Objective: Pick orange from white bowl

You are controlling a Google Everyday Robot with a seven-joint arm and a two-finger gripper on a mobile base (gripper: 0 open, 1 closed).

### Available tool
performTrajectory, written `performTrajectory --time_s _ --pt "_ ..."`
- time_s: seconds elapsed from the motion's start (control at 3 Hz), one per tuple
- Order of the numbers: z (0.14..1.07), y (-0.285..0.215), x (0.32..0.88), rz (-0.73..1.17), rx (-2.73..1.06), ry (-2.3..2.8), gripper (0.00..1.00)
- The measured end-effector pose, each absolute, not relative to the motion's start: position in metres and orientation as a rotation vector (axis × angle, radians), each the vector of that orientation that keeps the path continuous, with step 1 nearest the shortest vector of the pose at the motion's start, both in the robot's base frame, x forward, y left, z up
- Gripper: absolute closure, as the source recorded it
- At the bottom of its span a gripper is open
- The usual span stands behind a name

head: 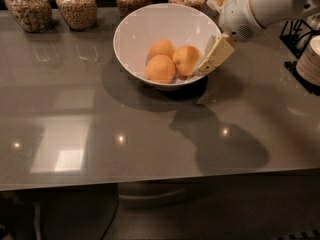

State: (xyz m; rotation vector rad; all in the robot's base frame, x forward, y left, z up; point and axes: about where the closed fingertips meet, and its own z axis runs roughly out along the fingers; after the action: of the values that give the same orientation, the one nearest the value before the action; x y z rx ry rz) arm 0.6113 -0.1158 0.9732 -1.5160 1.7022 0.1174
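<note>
The white bowl (145, 26) stands at the back middle of the grey table. Three oranges lie in it. The right one (185, 59) is the orange, with a small dark dot on its skin. Two others lie to its left, one in front (160, 69) and one behind (162, 48). My gripper (209, 63) reaches down over the bowl's right rim from the white arm (265, 4) and hovers open to the right of the orange, not yet touching it. Its near fingertip is in plain view in front of the bowl's rim.
Several glass jars of grain (76, 6) line the table's back edge behind the bowl. A stack of plates (310, 59) and a black wire rack (295, 34) stand at the far right. The table's front edge (150, 181) runs across the lower frame.
</note>
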Motion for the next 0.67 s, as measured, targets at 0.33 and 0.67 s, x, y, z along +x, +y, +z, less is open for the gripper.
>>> performTrajectory --time_s 0.33,0.67 --pt "0.962 -0.112 0.632 0.069 -1.575 1.730 0.00" --pt "0.946 -0.105 0.655 0.040 -1.622 1.758 0.16"
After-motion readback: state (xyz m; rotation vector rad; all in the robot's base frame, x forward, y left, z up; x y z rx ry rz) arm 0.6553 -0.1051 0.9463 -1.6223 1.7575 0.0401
